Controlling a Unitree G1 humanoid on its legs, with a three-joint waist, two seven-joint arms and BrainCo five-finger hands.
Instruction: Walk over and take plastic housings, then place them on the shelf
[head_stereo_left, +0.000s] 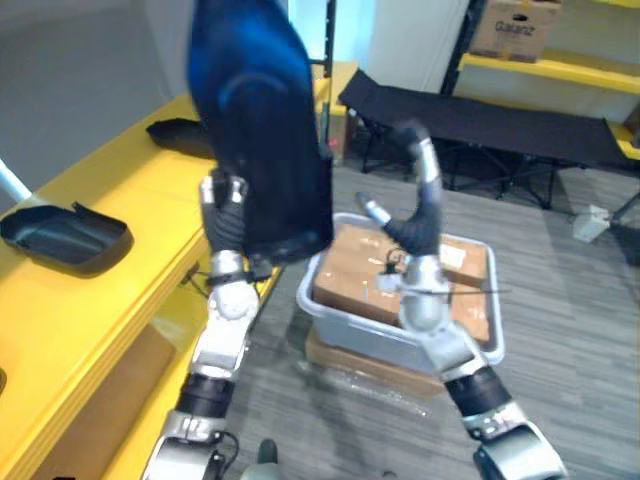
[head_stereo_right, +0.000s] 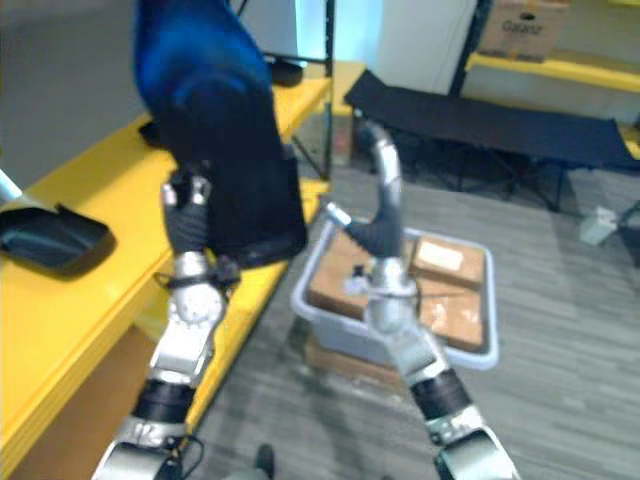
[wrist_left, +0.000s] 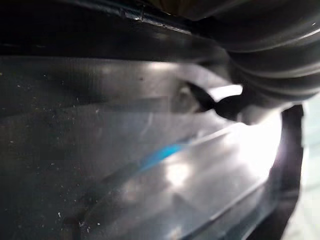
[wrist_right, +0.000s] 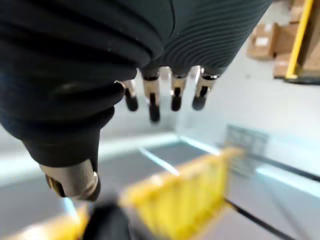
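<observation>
A large dark blue-black plastic housing (head_stereo_left: 262, 130) stands upright in the air above the edge of the yellow shelf (head_stereo_left: 110, 290), with my left hand (head_stereo_left: 226, 212) shut on its lower edge. From the left wrist, its glossy inner wall (wrist_left: 125, 150) is right against the camera, with a dark fingertip (wrist_left: 225, 106) pressed on it. My right hand (head_stereo_left: 418, 205) is raised just right of the housing, open, its fingers (wrist_right: 152, 102) straight and holding nothing. At least three more black housings lie on the shelf top, one near (head_stereo_left: 65, 236) and two farther back (head_stereo_left: 182, 136).
A grey bin (head_stereo_left: 340, 325) with cardboard boxes (head_stereo_left: 365, 275) sits on the floor beside the shelf, below my right arm. Behind it stands a black folding cot (head_stereo_left: 490, 125). A yellow rack with a cardboard box (head_stereo_left: 515, 25) is at the back right.
</observation>
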